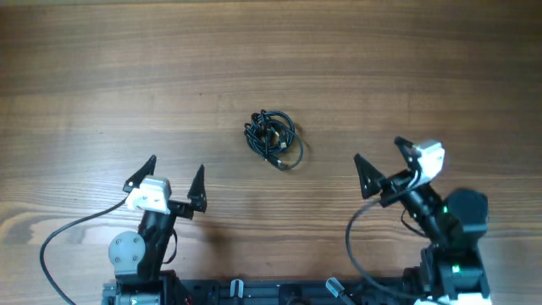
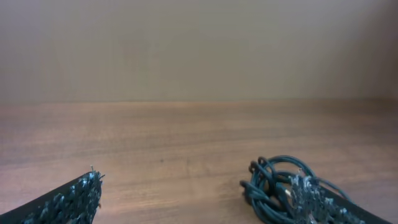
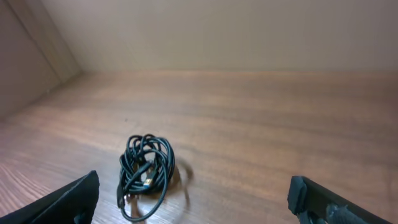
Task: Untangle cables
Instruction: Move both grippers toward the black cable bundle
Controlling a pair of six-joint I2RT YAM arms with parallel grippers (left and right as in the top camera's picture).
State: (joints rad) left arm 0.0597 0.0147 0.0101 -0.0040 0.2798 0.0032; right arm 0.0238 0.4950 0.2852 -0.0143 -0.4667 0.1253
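Near the centre of the overhead view, a little above the midline: the cables (image 1: 273, 138), wound into one compact dark knot, with a single loop spilling toward the lower right. Lying flat on the wooden table (image 1: 127, 68), touched by neither arm.

At lower left of the overhead view: the left gripper (image 1: 176, 165), spread wide with nothing between the fingers, well apart from the knot. At right, just below mid-height: the right gripper (image 1: 378, 151), likewise spread wide and empty, angled toward the upper left.

Through the left wrist camera, the cables (image 2: 273, 190) at lower right, partly masked by one textured finger of the left gripper (image 2: 196, 180) and cut off by the bottom edge. Through the right wrist camera, the knot (image 3: 146, 171) whole at lower left, above the gap of the right gripper (image 3: 194, 182). Only the tips of the fingers in either wrist view, the rest out of frame.

Count of separate cords: impossible to tell from any view. Plug ends: something small and lighter inside the knot, too blurred to name. Arm bases cropped by the bottom edge of the overhead view. Thicker black wires (image 1: 68, 233) looping from the arms along that same edge.

Medium-brown wood grain across the whole table, running left to right overhead. Behind it, a plain beige wall (image 2: 199, 50). At upper left of the right wrist view, a darker side panel (image 3: 25, 62) meeting the tabletop at a slant.
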